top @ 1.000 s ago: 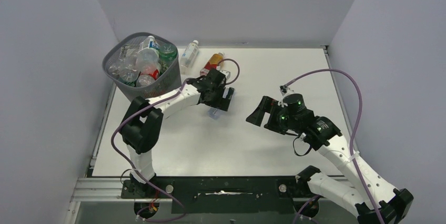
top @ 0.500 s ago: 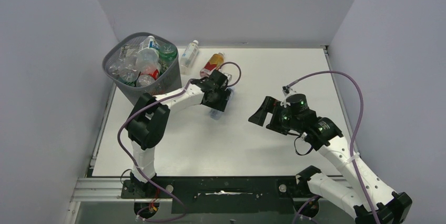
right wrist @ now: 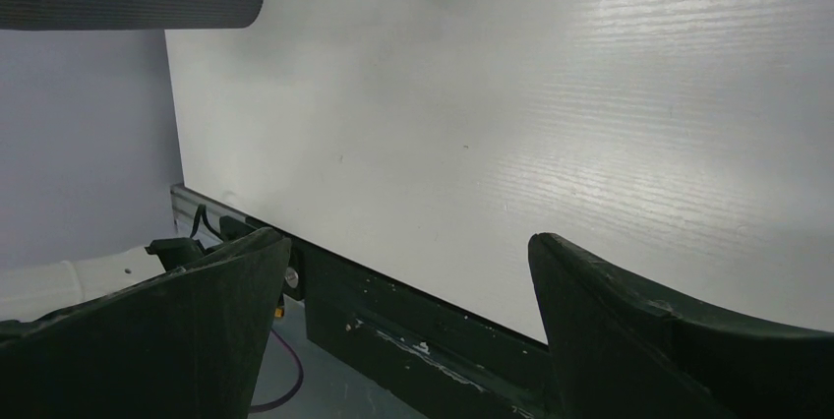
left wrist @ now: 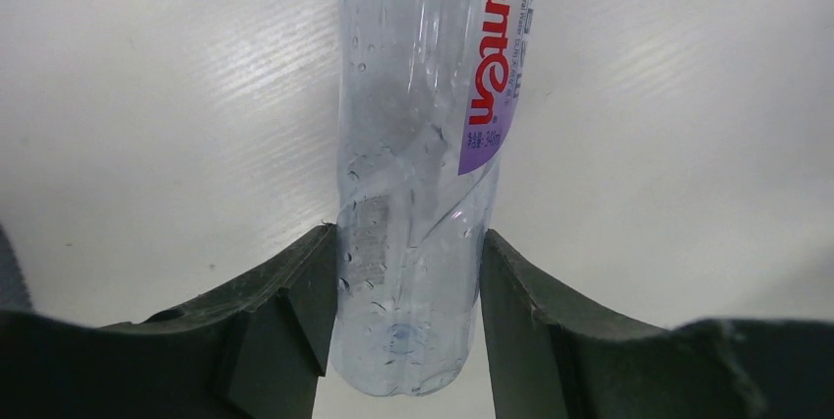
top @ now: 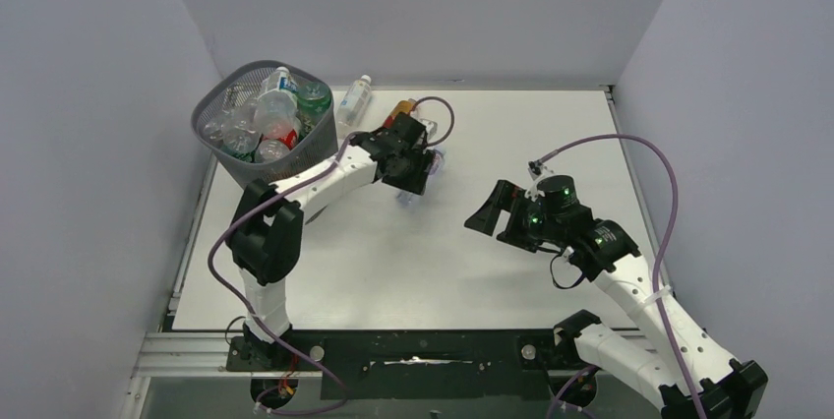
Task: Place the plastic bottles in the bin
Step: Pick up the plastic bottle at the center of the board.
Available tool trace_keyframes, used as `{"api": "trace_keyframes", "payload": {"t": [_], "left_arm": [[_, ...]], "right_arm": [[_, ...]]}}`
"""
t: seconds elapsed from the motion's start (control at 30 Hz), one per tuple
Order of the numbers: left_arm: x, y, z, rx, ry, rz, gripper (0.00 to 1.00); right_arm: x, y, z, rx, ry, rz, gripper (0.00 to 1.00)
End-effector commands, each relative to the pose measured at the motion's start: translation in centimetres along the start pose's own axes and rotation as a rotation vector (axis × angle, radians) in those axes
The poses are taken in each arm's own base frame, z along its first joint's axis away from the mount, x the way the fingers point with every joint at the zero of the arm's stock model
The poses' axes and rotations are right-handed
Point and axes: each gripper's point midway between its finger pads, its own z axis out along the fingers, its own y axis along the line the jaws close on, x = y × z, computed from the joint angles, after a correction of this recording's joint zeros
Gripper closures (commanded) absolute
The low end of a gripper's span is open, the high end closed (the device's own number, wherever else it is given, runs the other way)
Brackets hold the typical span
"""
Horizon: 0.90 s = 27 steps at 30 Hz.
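Left wrist view gives us what the top view can't: left gripper [left wrist: 408, 247] jaws pressed on both sides of a clear bottle [left wrist: 418, 94] with a red-and-purple label. Its base sits between the fingers and its neck end is cut off by the frame. From above, the wrist covers nearly all of it, and we can't tell if it's off the table. Bin [top: 218, 102], holding bottles [top: 261, 119], is near the hand's left. Amber bottle [top: 401, 108] just beyond the hand, half hidden. Right gripper [right wrist: 408, 252] gapes wide, nothing in it.
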Motion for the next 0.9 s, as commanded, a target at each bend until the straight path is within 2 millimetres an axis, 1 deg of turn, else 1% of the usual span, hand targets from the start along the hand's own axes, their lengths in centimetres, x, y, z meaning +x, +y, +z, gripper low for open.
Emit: {"api": "trace_keyframes", "payload": {"t": [0.0, 0.1, 0.2, 0.27, 0.43, 0.53, 0.67, 0.87], "left_arm": [[-8.6, -2.0, -9.9, 0.086, -0.264, -0.013, 0.56], [-10.4, -2.5, -13.4, 0.105, -0.32, -0.012, 0.56], [-11.8, -3.1, -16.8, 0.136, -0.377, -0.019, 0.56], [-12.5, -3.2, -18.7, 0.149, -0.404, -0.023, 0.56], [-13.8, -3.7, -23.3, 0.18, -0.473, -0.025, 0.56], [-14.3, -3.9, -25.6, 0.199, -0.511, -0.029, 0.56], [-14.8, -3.9, -27.9, 0.211, -0.553, -0.037, 0.56], [-15.3, -3.6, -30.1, 0.211, -0.592, -0.043, 0.56]], "right_arm": [[-0.9, 1.1, 0.1, -0.058, -0.03, -0.018, 0.02], [-0.8, 1.3, 0.3, -0.061, -0.012, -0.012, 0.02], [-1.4, 1.6, 0.0, -0.057, -0.026, -0.013, 0.02], [-1.5, 1.6, -0.2, -0.058, -0.037, -0.011, 0.02], [-1.2, 1.5, 0.1, -0.062, -0.028, 0.003, 0.02], [-1.3, 1.7, 0.0, -0.07, -0.031, 0.005, 0.02], [-1.4, 1.9, -0.3, -0.075, -0.037, 0.005, 0.02], [-1.2, 1.8, -0.4, -0.076, -0.032, 0.011, 0.02]]}}
